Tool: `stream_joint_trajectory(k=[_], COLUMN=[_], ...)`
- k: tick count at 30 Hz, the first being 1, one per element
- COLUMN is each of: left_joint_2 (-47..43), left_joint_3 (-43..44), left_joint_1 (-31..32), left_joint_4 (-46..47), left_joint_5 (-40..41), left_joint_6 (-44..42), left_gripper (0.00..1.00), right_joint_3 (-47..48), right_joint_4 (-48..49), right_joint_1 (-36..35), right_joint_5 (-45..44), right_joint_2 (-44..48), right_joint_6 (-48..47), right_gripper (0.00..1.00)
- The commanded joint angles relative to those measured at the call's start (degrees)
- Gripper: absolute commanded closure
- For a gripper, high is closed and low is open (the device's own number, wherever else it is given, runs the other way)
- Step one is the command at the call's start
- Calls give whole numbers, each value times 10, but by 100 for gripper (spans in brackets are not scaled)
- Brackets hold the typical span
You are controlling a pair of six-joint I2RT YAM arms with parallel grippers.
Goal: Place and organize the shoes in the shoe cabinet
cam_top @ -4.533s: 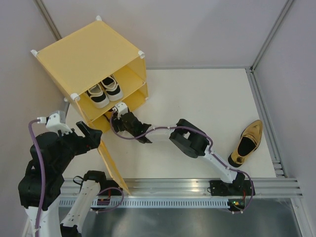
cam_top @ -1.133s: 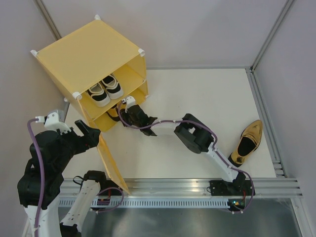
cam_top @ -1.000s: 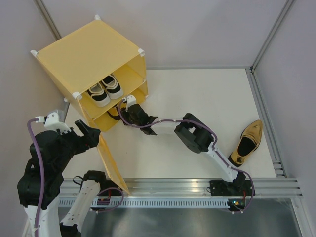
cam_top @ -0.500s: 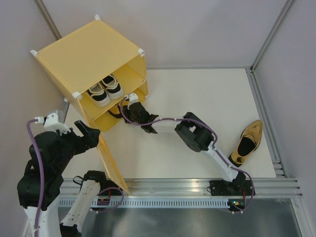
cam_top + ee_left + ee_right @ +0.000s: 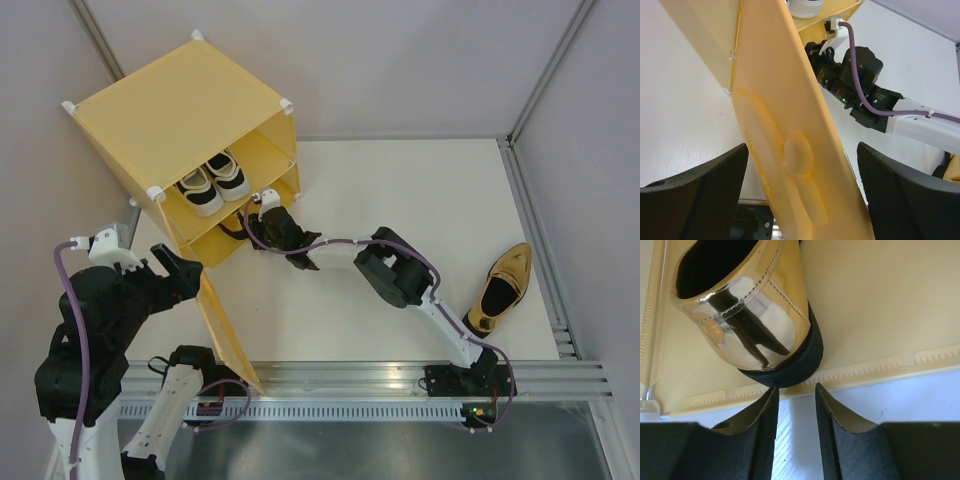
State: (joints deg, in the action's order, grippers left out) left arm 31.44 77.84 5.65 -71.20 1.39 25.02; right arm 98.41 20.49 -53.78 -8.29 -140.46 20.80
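One gold shoe (image 5: 747,305), seemingly hidden overhead

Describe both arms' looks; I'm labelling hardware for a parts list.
The left arm and right arm have bulky black joint housings, white links and a purple cable along each. Small green lights dot the right wrist. All fingers are black; the left fingers are mesh-textured.

The gold slip-on (image 5: 747,315) at the upper left of the right wrist view was mirror-glossy, with fine stitched seams and a duller black heel. The shoe cabinet (image 5: 180,110) was smooth yellow plastic with a faint sheen. The table (image 5: 400,190) was white, matt and finely grained.
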Motion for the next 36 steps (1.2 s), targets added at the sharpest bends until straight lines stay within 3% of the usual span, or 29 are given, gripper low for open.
stream_joint_trajectory(k=[1,36], left_joint_2=[-2,-6], left_joint_3=[6,8], left_joint_1=[0,0], left_joint_4=[-11,-15], left_joint_5=[9,12], left_joint_6=[-16,-17], left_gripper=[8,8], right_joint_3=[28,57], right_joint_4=[21,39], right_joint_1=[-6,-19], right_joint_5=[12,53], right_joint_2=[0,-24], right_joint_6=[2,-15], right_gripper=[59,59])
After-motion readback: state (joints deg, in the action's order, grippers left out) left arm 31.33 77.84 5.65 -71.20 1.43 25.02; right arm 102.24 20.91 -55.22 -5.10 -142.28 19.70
